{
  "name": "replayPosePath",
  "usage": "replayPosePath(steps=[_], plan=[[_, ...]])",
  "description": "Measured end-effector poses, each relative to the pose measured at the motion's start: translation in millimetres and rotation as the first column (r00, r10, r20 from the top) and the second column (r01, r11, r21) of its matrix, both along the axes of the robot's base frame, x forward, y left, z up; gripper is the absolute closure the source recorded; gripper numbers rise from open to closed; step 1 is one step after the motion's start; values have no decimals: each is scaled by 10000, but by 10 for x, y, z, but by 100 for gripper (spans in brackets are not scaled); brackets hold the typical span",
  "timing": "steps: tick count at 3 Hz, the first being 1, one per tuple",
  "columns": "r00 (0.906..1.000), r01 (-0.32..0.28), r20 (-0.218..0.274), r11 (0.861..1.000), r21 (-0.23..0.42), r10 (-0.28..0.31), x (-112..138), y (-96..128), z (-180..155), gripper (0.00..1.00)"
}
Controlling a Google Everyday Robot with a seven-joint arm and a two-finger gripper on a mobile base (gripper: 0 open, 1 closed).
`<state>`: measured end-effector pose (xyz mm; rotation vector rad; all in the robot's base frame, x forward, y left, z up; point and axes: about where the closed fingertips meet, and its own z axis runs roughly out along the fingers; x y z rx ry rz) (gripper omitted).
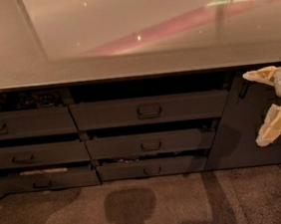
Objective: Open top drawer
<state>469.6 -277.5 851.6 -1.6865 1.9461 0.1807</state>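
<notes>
The top drawer (190, 107) is the wide dark grey front in the upper row under the countertop, with a small loop handle (149, 111) at its centre. A dark gap shows between its upper edge and the counter. My gripper (258, 109) comes in from the right edge, level with the upper two drawer rows and in front of the dark cabinet panel. Its two pale fingers (259, 75) are spread wide, open, with nothing between them. The gripper is well to the right of the handle and touches nothing.
A glossy beige countertop (122, 36) overhangs the drawers. Two shorter dark drawers (183, 140) sit below the top one, and a narrower column of drawers (26, 124) stands at the left. A plain dark panel (238, 138) closes the right side. Speckled floor (150, 208) carries my shadow.
</notes>
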Motion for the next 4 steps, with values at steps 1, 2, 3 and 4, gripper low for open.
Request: replayPosePath(steps=[1, 2, 3, 4], plan=[[10000, 2, -3, 10000, 0, -2, 1, 0, -1, 0], [9949, 489, -894, 9987, 110, -477, 360, -132, -241, 0], [9738, 956, -2079, 9954, 61, -923, 805, -272, -556, 0], [9530, 1315, -2756, 9913, 12, -1260, 1118, -370, -786, 0]])
